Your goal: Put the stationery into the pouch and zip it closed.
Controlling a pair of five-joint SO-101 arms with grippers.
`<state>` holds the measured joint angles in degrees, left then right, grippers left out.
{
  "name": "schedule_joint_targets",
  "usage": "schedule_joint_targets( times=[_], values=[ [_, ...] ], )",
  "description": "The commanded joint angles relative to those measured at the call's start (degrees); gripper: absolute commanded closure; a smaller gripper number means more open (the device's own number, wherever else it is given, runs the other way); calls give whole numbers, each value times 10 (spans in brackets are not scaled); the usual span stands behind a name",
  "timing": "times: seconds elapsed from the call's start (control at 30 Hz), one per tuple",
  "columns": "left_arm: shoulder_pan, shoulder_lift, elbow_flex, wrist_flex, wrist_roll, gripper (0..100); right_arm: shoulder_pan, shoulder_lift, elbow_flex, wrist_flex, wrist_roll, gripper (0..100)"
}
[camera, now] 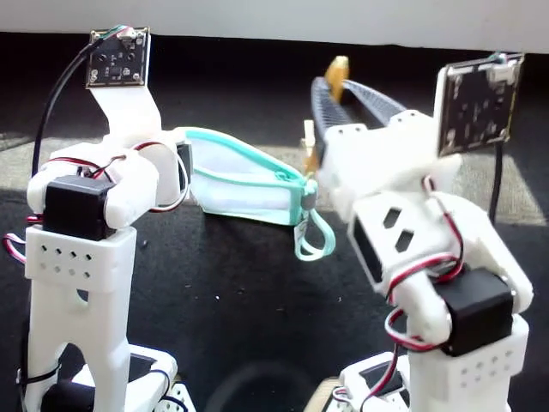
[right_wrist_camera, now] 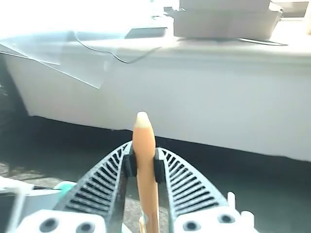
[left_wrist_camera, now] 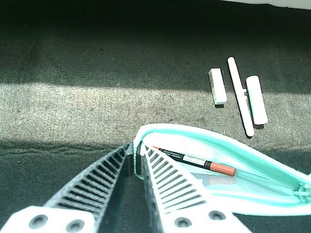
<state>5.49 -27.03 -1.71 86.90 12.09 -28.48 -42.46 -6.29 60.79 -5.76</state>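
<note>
We see the left gripper point(left_wrist_camera: 134, 148) pinched together on the rim of the pouch point(left_wrist_camera: 272, 162) at 1 end. The pouch is unzipped, mouth open, on the dark mat point(left_wrist_camera: 73, 97). 1 pen point(left_wrist_camera: 194, 161) with a red cap lies inside it. On the mat just beyond the pouch sit 3 white pieces close together: a block point(left_wrist_camera: 217, 86), a long white stick point(left_wrist_camera: 240, 95) and a bar point(left_wrist_camera: 256, 99) touching that stick. The right gripper point(right_wrist_camera: 144, 158) is raised above the pouch's other end, clamped on an orange stick point(right_wrist_camera: 142, 133) whose rounded tip juts past the fingers. A teal loop point(camera: 313, 240) hangs from that end of the pouch.
</note>
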Motion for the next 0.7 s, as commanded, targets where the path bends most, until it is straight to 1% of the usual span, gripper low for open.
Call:
schedule_joint_targets(
  times=[0.0,0.2,0.57,0.67],
  values=[
    [-5,3,3,-2,1,990,-40,-8,-22,-54,-7,992],
    [-5,3,3,-2,1,990,-87,11,-13,-131,-6,992],
    [-5,3,3,-2,1,990,-94,94,-6,-130,-7,992],
    [-5,3,2,-3,1,990,-95,100,31,-128,-7,992]
  ],
)
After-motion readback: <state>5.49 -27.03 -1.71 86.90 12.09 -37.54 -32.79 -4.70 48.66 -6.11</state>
